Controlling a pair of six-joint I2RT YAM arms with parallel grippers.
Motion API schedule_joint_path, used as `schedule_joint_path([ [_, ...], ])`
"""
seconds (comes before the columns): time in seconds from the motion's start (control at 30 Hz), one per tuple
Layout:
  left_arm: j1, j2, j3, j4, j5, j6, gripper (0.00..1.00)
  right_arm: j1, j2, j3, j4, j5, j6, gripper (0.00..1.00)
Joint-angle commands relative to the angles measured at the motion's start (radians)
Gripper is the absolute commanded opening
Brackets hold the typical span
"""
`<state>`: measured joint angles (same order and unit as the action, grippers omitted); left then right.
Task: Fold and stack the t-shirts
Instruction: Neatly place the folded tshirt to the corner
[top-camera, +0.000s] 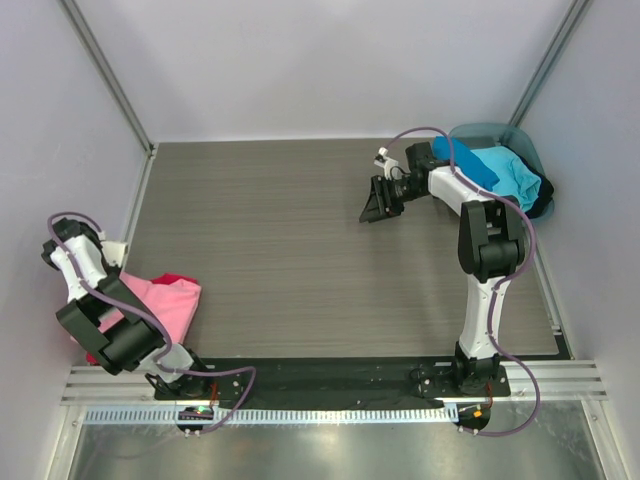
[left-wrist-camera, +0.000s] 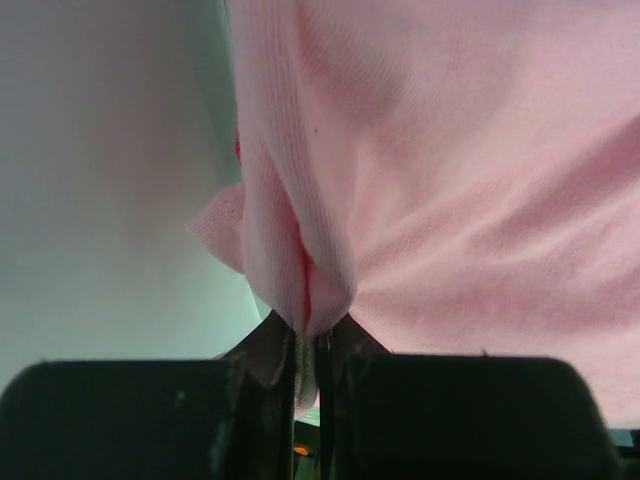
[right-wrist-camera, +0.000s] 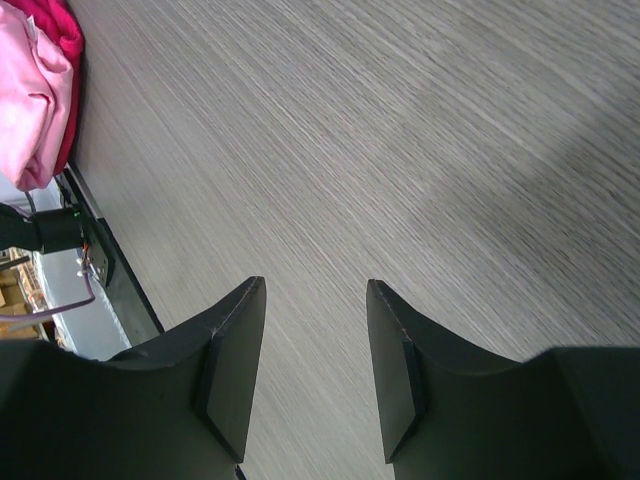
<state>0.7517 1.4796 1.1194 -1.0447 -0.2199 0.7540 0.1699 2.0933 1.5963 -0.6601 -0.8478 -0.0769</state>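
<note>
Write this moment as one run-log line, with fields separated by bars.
left gripper: shut on pink t-shirt | right gripper: open, empty, over table | turquoise t-shirt: in tub, far right

even bright light, soft wrist-view blur

**Grey wood-grain table (top-camera: 300, 250) shut in by pale walls (top-camera: 330, 60)**

The table top is grey laminate with a fine grain running left to right, evenly lit and faintly glossy. Plain lavender-white walls close its left, far and right sides. Slanted metal posts (top-camera: 105, 70) rise at the two far corners. Along the near edge lie aluminium rails (top-camera: 560, 378), a white slotted cable duct (top-camera: 320, 414) and a brushed metal sheet (top-camera: 330, 455).
</note>
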Motion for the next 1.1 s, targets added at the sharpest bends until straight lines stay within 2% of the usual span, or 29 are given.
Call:
schedule_joint_path([
  [0.0, 0.018, -0.001, -0.016, 0.081, -0.049, -0.013, 0.00, 0.013, -0.006, 0.024, 0.008, 0.003, 0.003, 0.50],
  [0.3, 0.020, 0.001, -0.036, 0.115, -0.072, -0.070, 0.01, 0.014, 0.001, 0.028, 0.005, 0.001, -0.004, 0.50],
  [0.33, 0.021, -0.007, -0.038, 0.127, -0.088, -0.077, 0.03, 0.014, 0.001, 0.030, 0.005, 0.001, -0.004, 0.50],
  [0.4, 0.020, -0.034, -0.038, 0.150, -0.088, -0.102, 0.14, 0.014, -0.003, 0.031, 0.005, 0.003, -0.007, 0.50],
  [0.5, 0.014, -0.077, -0.012, 0.173, -0.091, -0.143, 0.16, 0.014, -0.012, 0.033, 0.005, 0.006, -0.011, 0.50],
  [0.53, 0.008, -0.088, -0.001, 0.186, -0.108, -0.154, 0.19, 0.013, -0.013, 0.034, 0.005, 0.007, -0.012, 0.50],
  [0.57, 0.003, -0.108, 0.014, 0.196, -0.130, -0.168, 0.33, 0.016, -0.019, 0.036, 0.004, 0.009, -0.012, 0.50],
  [0.6, -0.015, -0.117, 0.060, 0.193, -0.133, -0.188, 0.39, 0.013, -0.024, 0.037, 0.002, 0.015, -0.018, 0.50],
  [0.67, -0.043, -0.143, 0.106, 0.192, -0.122, -0.202, 0.59, 0.013, -0.036, 0.039, -0.007, 0.023, -0.027, 0.50],
  [0.77, -0.167, -0.186, 0.180, 0.186, -0.122, -0.211, 0.68, 0.013, -0.047, 0.039, -0.012, 0.030, -0.040, 0.50],
  [0.87, -0.418, -0.183, 0.241, 0.183, -0.144, -0.229, 0.71, 0.013, -0.059, 0.042, -0.010, 0.039, -0.057, 0.50],
  [0.93, -0.506, -0.141, 0.276, 0.169, -0.128, -0.249, 0.72, 0.011, -0.068, 0.053, -0.009, 0.053, -0.064, 0.50],
  [0.97, -0.565, -0.121, 0.317, 0.158, -0.098, -0.281, 0.75, 0.010, -0.075, 0.065, -0.006, 0.073, -0.067, 0.50],
  [1.03, -0.606, -0.040, 0.367, 0.128, 0.014, -0.332, 0.77, 0.011, -0.099, 0.076, 0.039, 0.095, -0.063, 0.50],
  [1.07, -0.620, -0.010, 0.397, 0.112, 0.064, -0.382, 0.79, 0.011, -0.110, 0.079, 0.066, 0.154, -0.045, 0.52],
])
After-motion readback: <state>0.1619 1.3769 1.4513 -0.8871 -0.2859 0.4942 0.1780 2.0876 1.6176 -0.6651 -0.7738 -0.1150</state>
